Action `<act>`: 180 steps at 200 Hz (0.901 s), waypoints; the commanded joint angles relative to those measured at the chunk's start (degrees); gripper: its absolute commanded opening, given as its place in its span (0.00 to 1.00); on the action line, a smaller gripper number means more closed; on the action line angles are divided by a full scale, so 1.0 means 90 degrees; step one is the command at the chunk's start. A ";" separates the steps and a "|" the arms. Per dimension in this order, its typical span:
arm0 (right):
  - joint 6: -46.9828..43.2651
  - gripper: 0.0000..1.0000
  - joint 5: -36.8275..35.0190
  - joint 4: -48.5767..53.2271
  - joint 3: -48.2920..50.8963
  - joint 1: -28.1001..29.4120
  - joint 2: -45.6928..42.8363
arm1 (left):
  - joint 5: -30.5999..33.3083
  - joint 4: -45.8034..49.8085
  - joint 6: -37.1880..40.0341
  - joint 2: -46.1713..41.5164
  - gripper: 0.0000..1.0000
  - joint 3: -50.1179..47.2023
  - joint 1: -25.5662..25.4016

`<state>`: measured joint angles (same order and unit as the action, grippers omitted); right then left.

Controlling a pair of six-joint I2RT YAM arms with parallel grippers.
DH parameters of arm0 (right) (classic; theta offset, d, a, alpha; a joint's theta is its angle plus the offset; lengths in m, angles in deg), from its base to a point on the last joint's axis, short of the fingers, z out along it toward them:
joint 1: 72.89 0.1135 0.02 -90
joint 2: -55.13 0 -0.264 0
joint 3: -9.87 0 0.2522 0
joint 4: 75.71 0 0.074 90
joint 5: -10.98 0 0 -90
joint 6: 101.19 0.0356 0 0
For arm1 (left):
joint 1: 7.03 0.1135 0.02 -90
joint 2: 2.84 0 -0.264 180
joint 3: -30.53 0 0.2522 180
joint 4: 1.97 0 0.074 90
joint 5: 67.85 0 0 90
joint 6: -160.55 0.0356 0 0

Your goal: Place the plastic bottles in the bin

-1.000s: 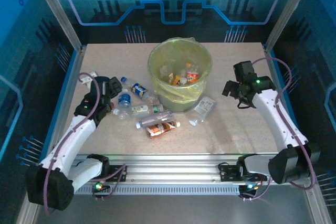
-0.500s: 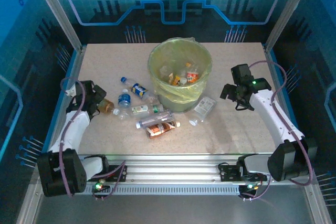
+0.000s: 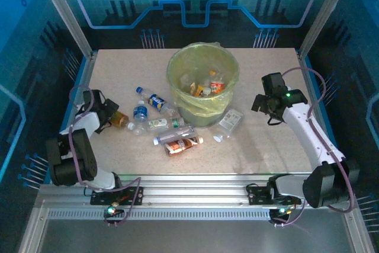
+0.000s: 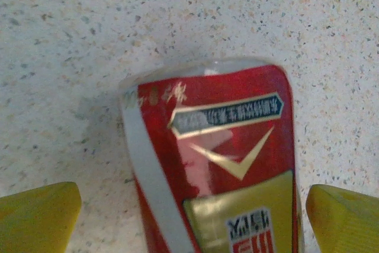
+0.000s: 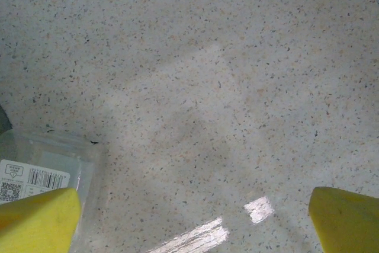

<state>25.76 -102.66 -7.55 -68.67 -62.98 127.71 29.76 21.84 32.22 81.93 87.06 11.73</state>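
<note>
Bin [image 3: 204, 114], a big round bucket lined with a translucent yellow-green bag, stands upright at the middle rear of the speckled desk [image 3: 266, 146]. A few orange, red and clear items lie in its bottom, and the bag hides most of each.

Plastic bottles [image 3: 174, 134] lie in a loose cluster on the desk in front of the bin and to its left, some touching one another. Blue, white-green and red-brown labels can be told apart from above, but their lettering is too small to read. A clear bottle [image 3: 231, 119] lies against the bin's front right. In the right wrist view only its corner with a barcode label [image 5: 35, 167] shows, cut off by the frame edge.

The left gripper [image 3: 109, 117] sits low at the left edge of the desk, jaws spread wide on either side of a red-labelled bottle [image 4: 213, 164]. The yellow fingertips [image 4: 38, 214] do not touch it, and the bottle's lower end runs out of frame.

The right gripper [image 3: 260, 102] hovers right of the bin, wide open [image 5: 190, 220] over bare desk, holding nothing.
</note>
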 commanded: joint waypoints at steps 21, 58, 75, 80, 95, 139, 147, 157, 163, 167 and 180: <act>-0.0252 1.00 0.0018 -0.0291 0.0172 -0.0078 -0.0442 | -0.0365 -0.0383 -0.0108 0.0515 0.99 0.0318 0.0122; -0.0316 1.00 0.0131 -0.0389 0.0249 -0.0139 -0.0697 | -0.0478 -0.0513 -0.0130 0.0829 0.98 0.0410 0.0156; -0.0350 1.00 0.0217 -0.0489 0.0319 -0.0141 -0.0807 | -0.0528 -0.0611 -0.0108 0.0881 0.90 0.0413 0.0172; -0.0369 1.00 0.0265 -0.0531 0.0353 -0.0137 -0.0847 | -0.0527 -0.0612 -0.0116 0.0888 0.87 0.0412 0.0180; -0.0342 1.00 0.0322 -0.0603 0.0424 -0.0137 -0.0938 | -0.0537 -0.0622 -0.0126 0.0908 0.79 0.0424 0.0185; -0.0326 1.00 0.0331 -0.0551 0.0350 -0.0149 -0.0880 | -0.0532 -0.0619 -0.0051 0.0679 0.58 0.0469 0.0248; -0.0343 1.00 0.0341 -0.0560 0.0341 -0.0146 -0.0868 | -0.0505 -0.0584 -0.0008 0.0575 0.56 0.0490 0.0250; -0.0362 1.00 0.0358 -0.0592 0.0341 -0.0149 -0.0867 | -0.0479 -0.0544 0.0061 0.0418 0.53 0.0532 0.0261; -0.0365 1.00 0.0368 -0.0607 0.0342 -0.0144 -0.0867 | -0.0465 -0.0521 0.0104 0.0304 0.53 0.0556 0.0267; -0.0365 1.00 0.0371 -0.0618 0.0339 -0.0144 -0.0861 | -0.0456 -0.0498 0.0127 0.0219 0.53 0.0574 0.0267; -0.0389 1.00 0.0386 -0.0656 0.0342 -0.0152 -0.0857 | -0.0450 -0.0435 0.0227 -0.0062 0.52 0.0642 0.0269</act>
<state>23.22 -99.79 -12.19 -65.17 -63.59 119.97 25.74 16.83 31.94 87.00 89.94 13.55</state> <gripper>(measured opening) 0.997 0.681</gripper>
